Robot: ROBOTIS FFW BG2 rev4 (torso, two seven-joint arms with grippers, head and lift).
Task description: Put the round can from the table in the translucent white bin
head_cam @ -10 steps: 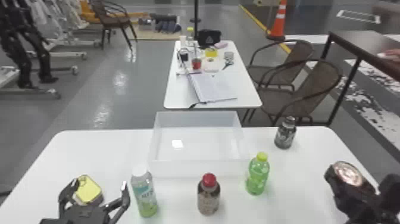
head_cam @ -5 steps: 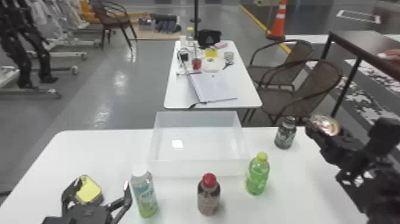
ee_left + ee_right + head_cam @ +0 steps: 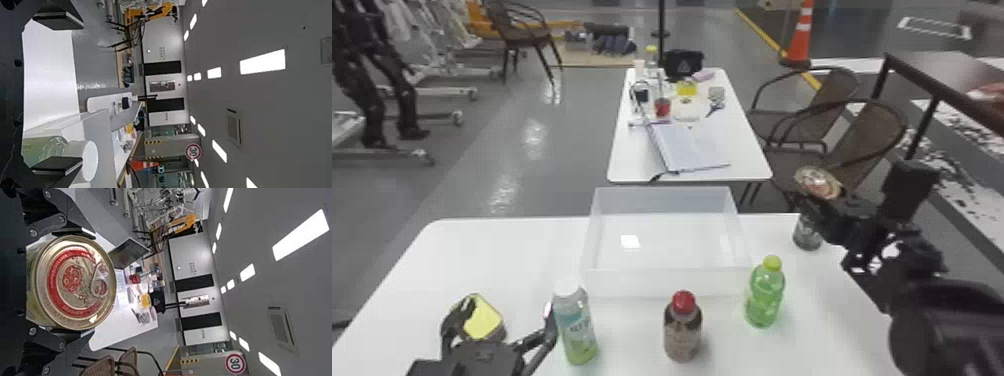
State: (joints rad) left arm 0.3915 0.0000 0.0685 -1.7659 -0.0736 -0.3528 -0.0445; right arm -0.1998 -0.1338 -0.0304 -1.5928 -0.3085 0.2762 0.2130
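My right gripper is raised over the table's right side in the head view, shut on the round can, whose gold lid faces up. In the right wrist view the can fills the space between the fingers of my right gripper. The translucent white bin stands mid-table, left of the held can. My left gripper is parked open at the front left, its fingers apart near a yellow-topped can; the left wrist view shows this gripper with nothing gripped.
A white-capped bottle, a red-capped bottle and a green bottle stand before the bin. A dark bottle is behind the right gripper. The yellow-topped can sits at the left.
The right gripper has carried the can leftward and toward the far side, from over the table's right edge to beside the dark bottle. The left arm has barely shifted.
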